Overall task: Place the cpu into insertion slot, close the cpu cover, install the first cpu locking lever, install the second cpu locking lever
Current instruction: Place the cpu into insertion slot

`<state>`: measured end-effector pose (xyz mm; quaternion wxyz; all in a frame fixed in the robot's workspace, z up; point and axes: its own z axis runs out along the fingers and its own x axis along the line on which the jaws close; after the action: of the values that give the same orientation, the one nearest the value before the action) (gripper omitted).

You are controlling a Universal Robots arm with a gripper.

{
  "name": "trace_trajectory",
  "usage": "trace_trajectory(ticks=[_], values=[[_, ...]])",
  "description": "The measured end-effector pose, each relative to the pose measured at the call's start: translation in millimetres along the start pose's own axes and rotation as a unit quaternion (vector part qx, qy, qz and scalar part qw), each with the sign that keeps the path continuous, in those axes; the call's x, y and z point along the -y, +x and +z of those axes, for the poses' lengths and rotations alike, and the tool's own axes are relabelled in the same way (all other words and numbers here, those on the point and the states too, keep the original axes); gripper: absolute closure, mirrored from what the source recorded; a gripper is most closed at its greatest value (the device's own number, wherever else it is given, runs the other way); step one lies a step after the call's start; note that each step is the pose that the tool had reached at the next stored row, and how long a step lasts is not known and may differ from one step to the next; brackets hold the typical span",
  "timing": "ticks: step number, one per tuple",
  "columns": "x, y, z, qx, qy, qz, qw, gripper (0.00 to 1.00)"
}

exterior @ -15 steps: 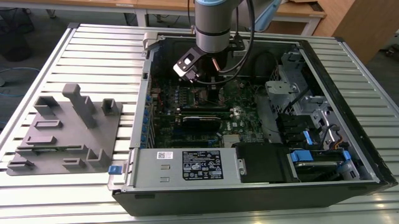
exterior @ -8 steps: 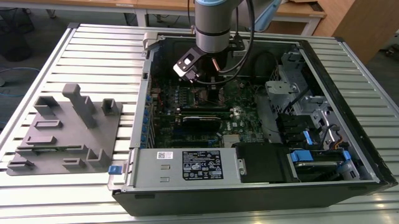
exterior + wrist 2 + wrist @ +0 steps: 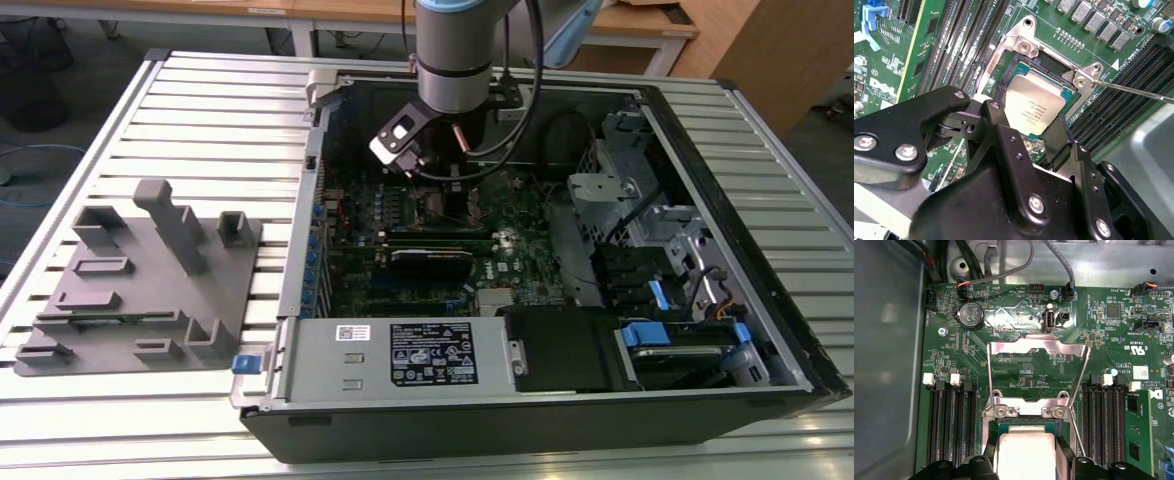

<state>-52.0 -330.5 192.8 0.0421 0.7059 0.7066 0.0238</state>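
Gripper (image 3: 1028,120) fingers pinch the cpu (image 3: 1035,102) by its sides, low in the slot (image 3: 1054,62), cover (image 3: 1039,347) up. Any tilt here could jam a corner.

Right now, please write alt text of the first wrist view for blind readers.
The silver cpu sits at the insertion slot, flanked by the black pincer. The cpu cover stands open over the motherboard, memory slots on either side.

text: UL mark on the board | faint print: cpu (image 3: 1035,112) | black label (image 3: 430,355): unreadable
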Motion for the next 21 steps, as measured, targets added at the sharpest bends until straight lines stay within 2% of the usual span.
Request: trace_trajectory(ticks=[21], values=[[1.8,0.0,2.4,0.0001,0.0001,0.0,1.0,0.46]])
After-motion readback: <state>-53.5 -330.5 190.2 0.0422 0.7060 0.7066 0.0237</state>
